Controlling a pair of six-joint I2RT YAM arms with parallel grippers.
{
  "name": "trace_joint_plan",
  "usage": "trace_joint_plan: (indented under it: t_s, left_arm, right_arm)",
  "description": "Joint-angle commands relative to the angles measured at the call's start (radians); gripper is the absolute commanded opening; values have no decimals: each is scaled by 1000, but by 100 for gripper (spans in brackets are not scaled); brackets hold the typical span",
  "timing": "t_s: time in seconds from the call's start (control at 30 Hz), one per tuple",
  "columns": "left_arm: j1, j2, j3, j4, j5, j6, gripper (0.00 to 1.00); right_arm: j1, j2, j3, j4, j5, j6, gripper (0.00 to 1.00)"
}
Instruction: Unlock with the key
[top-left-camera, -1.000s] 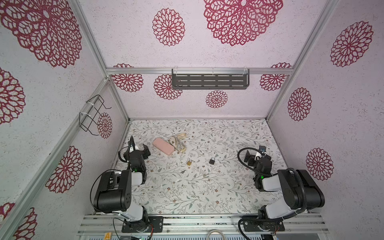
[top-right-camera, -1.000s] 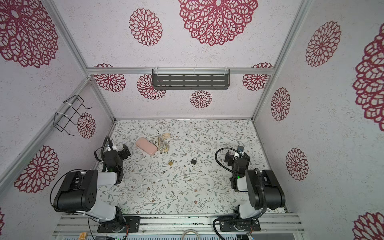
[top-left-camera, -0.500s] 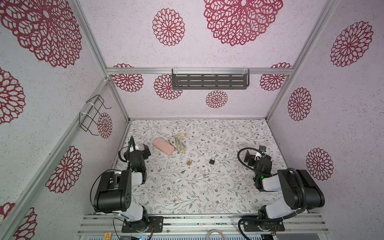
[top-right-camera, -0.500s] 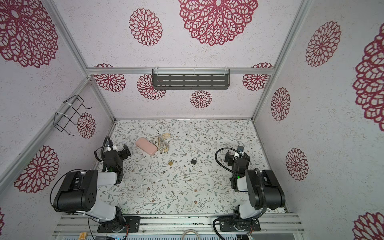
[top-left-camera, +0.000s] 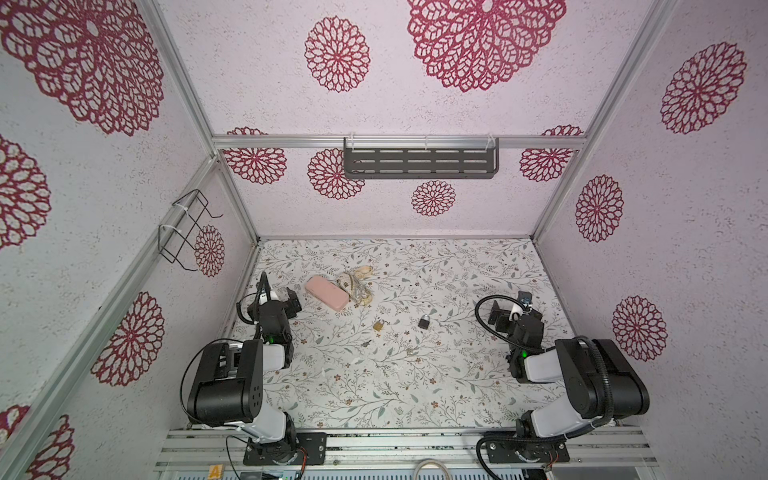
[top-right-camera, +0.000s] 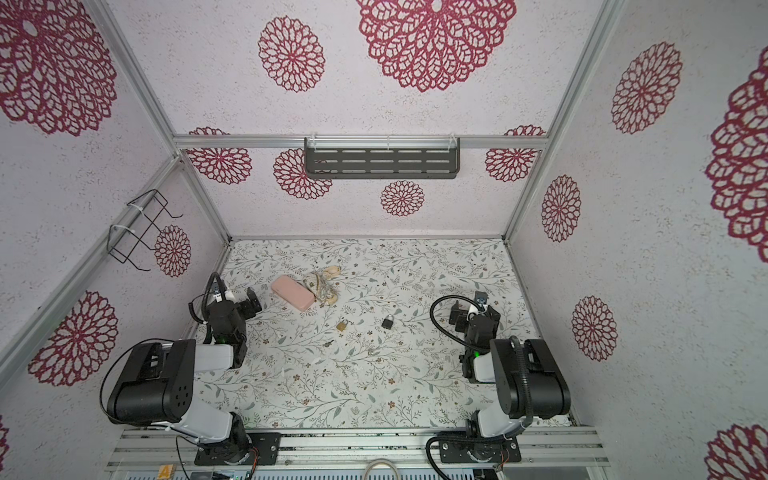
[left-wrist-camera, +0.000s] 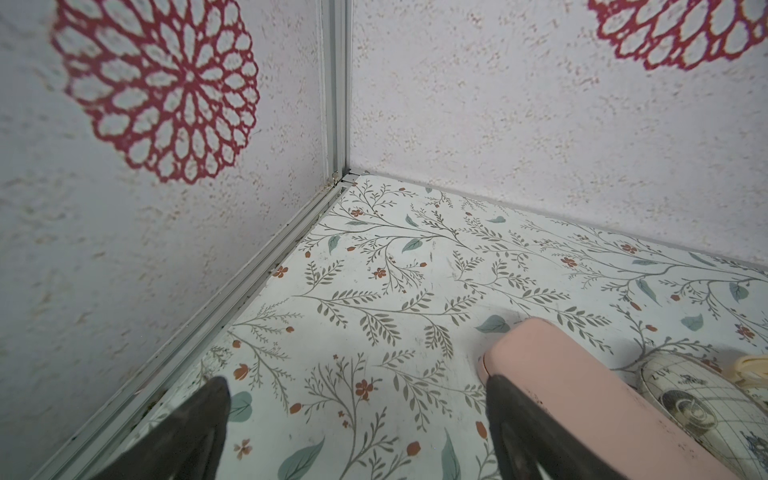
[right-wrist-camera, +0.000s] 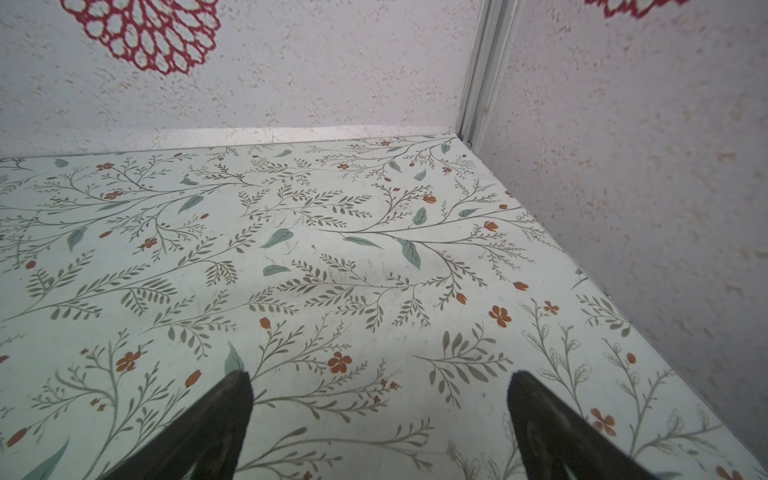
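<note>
Presently both grippers gape wide and empty, the left gripper (left-wrist-camera: 357, 380) just beside the closed pink case (top-left-camera: 327, 293), the right gripper (right-wrist-camera: 379, 374) near the right wall. The key (top-left-camera: 365, 343) lies flat near the brass padlock (top-left-camera: 378, 325), with the dark padlock (top-left-camera: 424, 322) further right. Lifting it probably calls for a low pinch on its head, leaving the blade free. The case hides its contents; nothing shows in the wall shelf (top-left-camera: 419, 164) or the wire basket (top-left-camera: 187, 232).

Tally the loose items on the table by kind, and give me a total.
Padlocks: 2, a brass padlock and a dark padlock
Keys: 1, the key
Cases: 1, the pink case
Bundles: 1, the cream bundle
Total: 5, not counting one tiny unclear bit
</note>
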Motion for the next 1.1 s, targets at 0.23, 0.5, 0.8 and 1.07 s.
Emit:
trace_joint_plan:
  t_s: [0.23,0.5,0.8,1.07]
  left_arm:
    - [4,-2,-3,17,5,16,97]
    - [4,-4,-5,23,3,16,98]
    - [-8,-134,-38,-27,-6,26,97]
    - [-10,-360,-20,-285,-2,-81,98]
  right_arm:
    - [3,-14,6,39,8,-16,99]
    - [4,-18,-10,67,16,-15,99]
    - [4,-133,-48,31,33,-5,99]
    - [4,-328,182,-525,6,72,99]
